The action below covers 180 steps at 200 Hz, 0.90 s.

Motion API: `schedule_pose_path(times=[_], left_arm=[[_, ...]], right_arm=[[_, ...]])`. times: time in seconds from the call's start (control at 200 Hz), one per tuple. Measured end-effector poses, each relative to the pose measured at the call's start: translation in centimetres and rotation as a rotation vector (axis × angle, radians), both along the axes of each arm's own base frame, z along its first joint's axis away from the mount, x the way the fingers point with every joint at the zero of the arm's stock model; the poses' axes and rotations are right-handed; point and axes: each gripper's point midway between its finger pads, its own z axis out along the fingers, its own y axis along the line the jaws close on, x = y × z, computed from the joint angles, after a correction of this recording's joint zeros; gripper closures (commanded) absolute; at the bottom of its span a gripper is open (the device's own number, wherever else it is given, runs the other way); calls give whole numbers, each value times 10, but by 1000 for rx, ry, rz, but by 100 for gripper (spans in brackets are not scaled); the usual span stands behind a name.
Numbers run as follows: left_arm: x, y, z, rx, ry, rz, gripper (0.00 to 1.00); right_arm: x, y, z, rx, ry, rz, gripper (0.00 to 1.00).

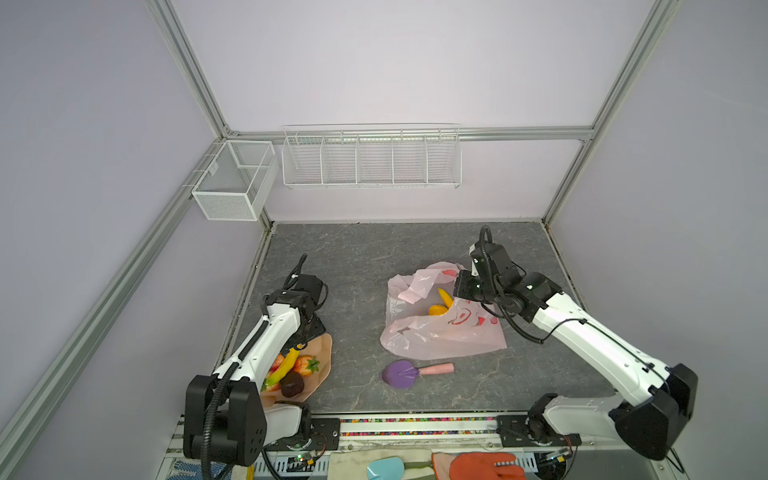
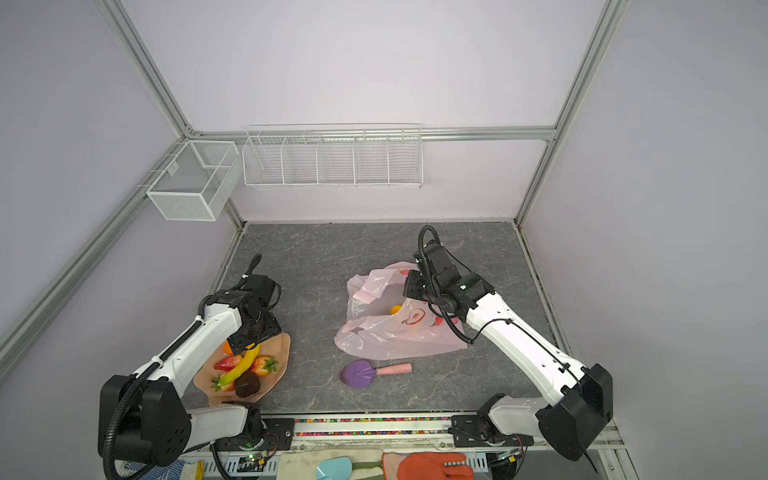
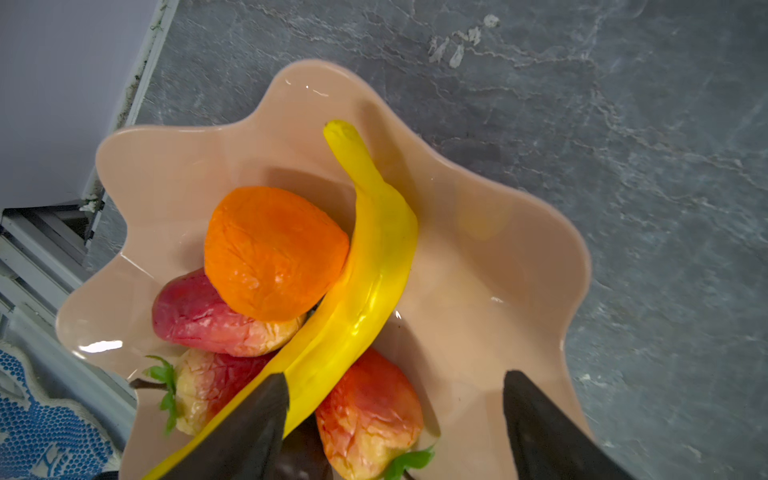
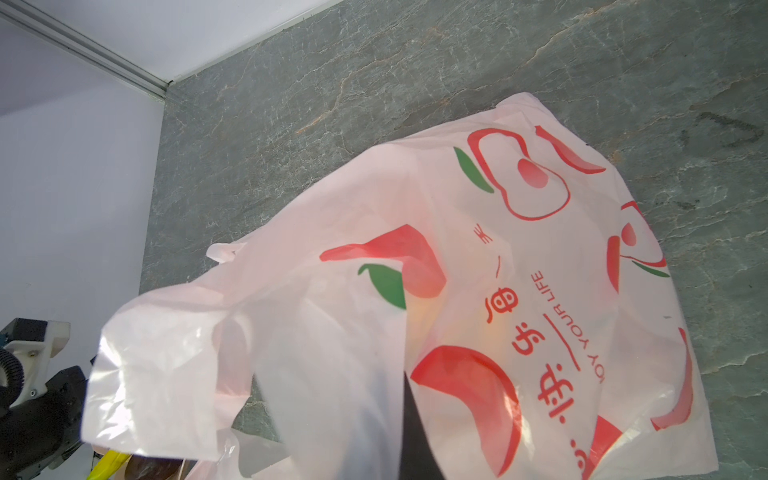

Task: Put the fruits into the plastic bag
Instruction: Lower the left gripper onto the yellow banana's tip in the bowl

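Though parted, left gripper (image 3: pixel 395 376) above banana (image 3: pixel 374 257)

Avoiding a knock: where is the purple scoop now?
In both top views the purple scoop lies on the table, just in front of the plastic bag and right of the peach bowl.
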Motion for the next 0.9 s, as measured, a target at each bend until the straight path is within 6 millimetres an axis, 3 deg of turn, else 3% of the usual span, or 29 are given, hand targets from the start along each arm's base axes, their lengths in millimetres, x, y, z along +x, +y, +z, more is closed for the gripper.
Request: schedule_pose_path(times=[0.575, 0.9], left_arm=[[2, 1, -32, -36, 88, 18, 34], [3, 8, -33, -50, 84, 51, 42]], right_arm=[[0, -1, 0, 0, -2, -3, 94], [-1, -6, 6, -4, -19, -15, 94]])
